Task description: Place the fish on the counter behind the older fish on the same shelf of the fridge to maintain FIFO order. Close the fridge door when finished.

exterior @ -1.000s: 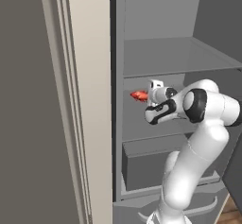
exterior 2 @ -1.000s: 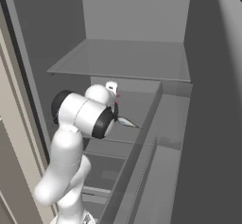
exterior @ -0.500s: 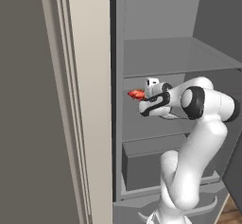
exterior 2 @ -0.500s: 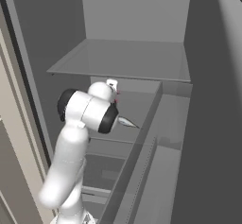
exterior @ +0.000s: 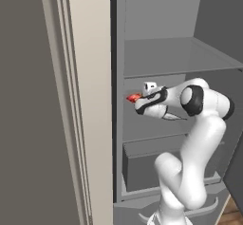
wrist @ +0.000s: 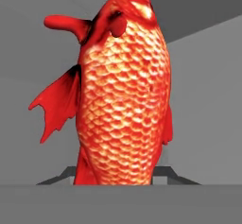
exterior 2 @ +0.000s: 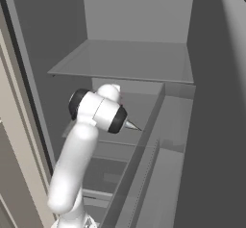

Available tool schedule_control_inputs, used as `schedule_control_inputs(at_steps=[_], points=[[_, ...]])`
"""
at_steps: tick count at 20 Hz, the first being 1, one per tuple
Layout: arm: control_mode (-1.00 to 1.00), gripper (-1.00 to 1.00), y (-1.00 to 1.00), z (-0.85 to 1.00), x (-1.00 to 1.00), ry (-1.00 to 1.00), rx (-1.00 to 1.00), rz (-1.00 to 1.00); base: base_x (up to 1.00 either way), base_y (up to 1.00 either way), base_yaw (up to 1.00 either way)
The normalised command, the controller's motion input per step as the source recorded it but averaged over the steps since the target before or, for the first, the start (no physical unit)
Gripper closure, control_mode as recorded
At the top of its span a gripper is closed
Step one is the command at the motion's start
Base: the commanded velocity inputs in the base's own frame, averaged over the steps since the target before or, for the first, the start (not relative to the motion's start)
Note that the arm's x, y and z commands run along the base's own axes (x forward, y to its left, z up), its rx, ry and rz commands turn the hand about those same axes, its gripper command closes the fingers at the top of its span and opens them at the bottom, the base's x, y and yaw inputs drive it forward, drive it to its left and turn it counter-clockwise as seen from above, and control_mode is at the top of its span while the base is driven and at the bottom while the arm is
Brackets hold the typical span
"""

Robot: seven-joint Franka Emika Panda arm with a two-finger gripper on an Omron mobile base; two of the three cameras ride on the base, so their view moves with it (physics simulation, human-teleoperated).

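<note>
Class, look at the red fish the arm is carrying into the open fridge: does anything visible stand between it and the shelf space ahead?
Nothing visible does. The fish fills the hand view against bare grey fridge walls, and the gripper holds it inside the open fridge.

The fish (wrist: 124, 95) runs off the top of the hand view, with grey finger shapes on either side, but the grip cannot be judged. From the left base only its red tip (exterior: 133, 97) shows. From the right base, the arm (exterior 2: 98, 114) hides gripper and fish.
</note>
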Motion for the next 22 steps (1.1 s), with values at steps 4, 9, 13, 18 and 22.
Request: schedule_control_inputs(at_steps=[4,9,13,18,22], points=[[-1.00,-1.00,-0.03,-0.21,0.14,-0.04,-0.02,0.05,0.00,0.00,0.00],[-1.00,-1.00,-0.02,-0.09,0.05,-0.02,-0.02,0.04,0.00,0.00,0.00],[-1.00,-1.00,0.00,0.00,0.00,0.00,-0.01,0.01,0.00,0.00,0.00],[-1.00,-1.00,0.00,0.06,-0.35,0.00,-0.01,0.00,0.00,0.00,0.00],[-1.00,-1.00,0.00,0.29,-0.91,-0.07,0.00,0.00,0.00,0.00,0.00]])
